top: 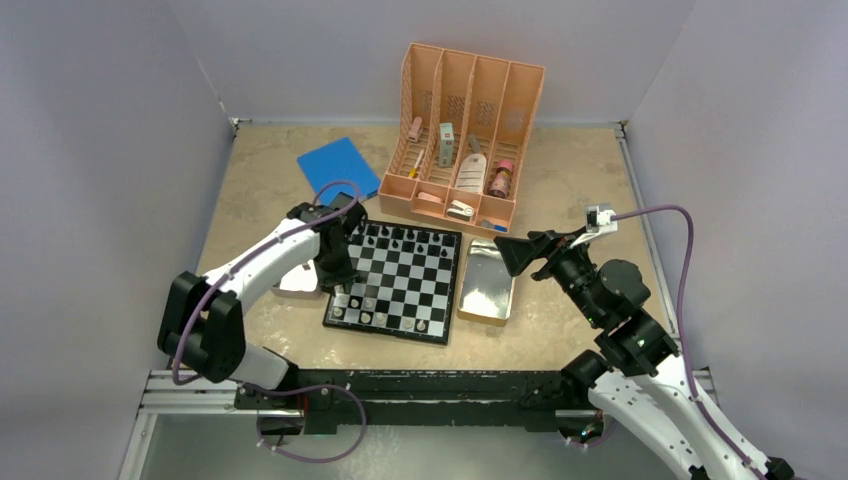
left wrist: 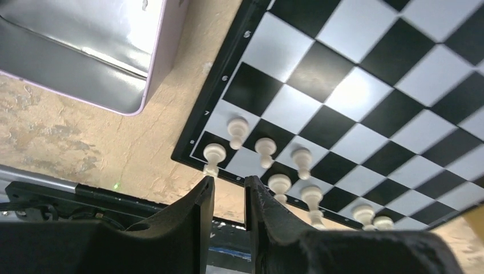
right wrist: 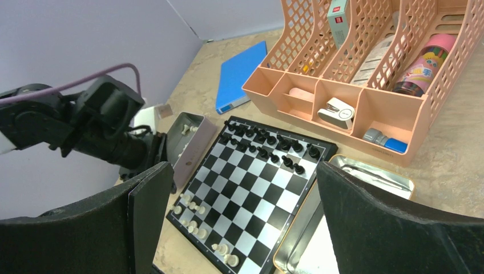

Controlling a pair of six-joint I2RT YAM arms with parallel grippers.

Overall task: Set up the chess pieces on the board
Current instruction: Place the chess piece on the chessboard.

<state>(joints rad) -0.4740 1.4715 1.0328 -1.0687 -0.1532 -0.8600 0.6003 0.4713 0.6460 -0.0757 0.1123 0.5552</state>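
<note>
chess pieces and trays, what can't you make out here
- chess pieces: the kind of each, too small in the top and right wrist views.
- left tray: contents covered by the left arm in the top view, cut off in the left wrist view.
- right tray: floor partly behind a finger of the right gripper in the right wrist view.
- board: near edge partly hidden by the left gripper in the left wrist view.

Your left arm (top: 262, 258) stretches from the lower left of the overhead frame up toward the centre, its wrist bent down. Your left gripper (left wrist: 229, 185) points downward, its fingers a narrow slit apart with nothing between them. Your right arm (top: 640, 345) rises from the lower right. Your right gripper (right wrist: 244, 170) is spread wide and empty, aimed left toward the centre.
</note>
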